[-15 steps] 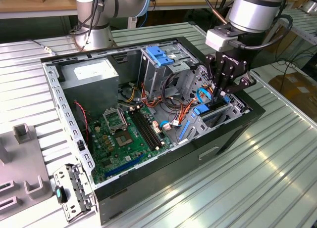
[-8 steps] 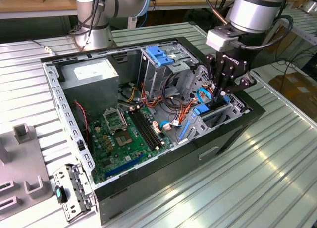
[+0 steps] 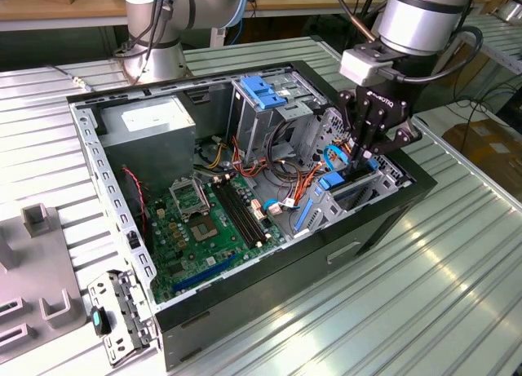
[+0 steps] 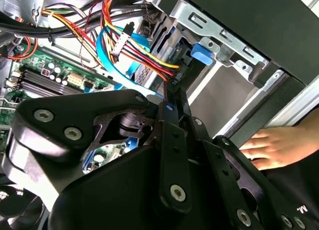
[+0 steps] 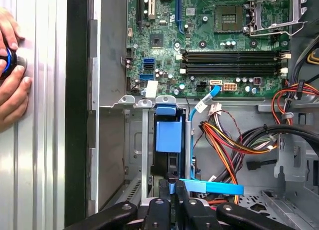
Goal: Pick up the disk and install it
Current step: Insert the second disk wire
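The disk (image 5: 169, 132) stands on edge in the drive bay at the front corner of the open computer case (image 3: 106, 188), on the exterior view's right. Its blue side rail faces the camera in the first wrist view, with a dark slot beneath it. In the exterior view the disk (image 3: 333, 180) shows as a blue strip just below my gripper (image 3: 359, 165). The black fingers are close together, with their tips at the disk, in both wrist views: gripper (image 5: 173, 187), gripper (image 4: 172, 93). Most of the drive's body is hidden inside the bay.
Bundled red, yellow and black cables (image 5: 234, 135) and a blue data cable (image 4: 107, 50) crowd the bay. The green motherboard (image 3: 196, 221) covers part of the case floor. A blue-topped drive cage (image 3: 265, 90) and a grey box (image 3: 151, 119) stand behind. A person's hand (image 5: 10, 75) rests on the table beside the case.
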`<state>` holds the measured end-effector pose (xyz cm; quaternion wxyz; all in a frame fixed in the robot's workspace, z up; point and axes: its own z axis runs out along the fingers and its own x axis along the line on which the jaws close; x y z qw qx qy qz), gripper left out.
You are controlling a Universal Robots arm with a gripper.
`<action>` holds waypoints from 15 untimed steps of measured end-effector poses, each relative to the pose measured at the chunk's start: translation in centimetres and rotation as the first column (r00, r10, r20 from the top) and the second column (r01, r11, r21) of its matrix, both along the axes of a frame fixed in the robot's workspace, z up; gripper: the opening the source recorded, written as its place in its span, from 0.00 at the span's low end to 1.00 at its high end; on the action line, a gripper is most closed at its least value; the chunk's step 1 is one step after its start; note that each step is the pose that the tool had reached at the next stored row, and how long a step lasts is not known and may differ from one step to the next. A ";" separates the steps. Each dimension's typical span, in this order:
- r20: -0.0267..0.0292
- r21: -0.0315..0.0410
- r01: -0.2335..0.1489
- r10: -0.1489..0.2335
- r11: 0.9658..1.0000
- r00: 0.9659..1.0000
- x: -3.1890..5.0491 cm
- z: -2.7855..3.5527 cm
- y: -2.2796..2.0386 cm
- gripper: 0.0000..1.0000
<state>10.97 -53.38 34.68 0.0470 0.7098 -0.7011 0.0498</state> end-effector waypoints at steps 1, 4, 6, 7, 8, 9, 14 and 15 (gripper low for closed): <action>0.000 0.006 0.000 0.000 1.000 1.000 0.00 -0.06 0.00 0.16; 0.000 0.022 0.000 0.000 1.000 1.000 0.00 -0.15 0.00 0.16; 0.000 0.043 0.000 0.000 0.999 1.000 0.00 -0.15 0.00 0.16; 0.000 0.048 0.000 0.000 0.999 1.000 0.01 -0.15 -0.01 0.16; 0.000 0.054 0.000 0.000 0.999 1.000 0.01 -0.16 0.00 0.16; 0.000 0.066 0.000 0.000 0.998 1.000 0.01 -0.16 -0.01 0.16; 0.000 0.068 0.000 0.000 0.998 1.000 0.02 -0.11 -0.08 0.16; -0.001 0.068 0.000 0.000 0.998 1.000 0.05 -0.01 -0.11 0.16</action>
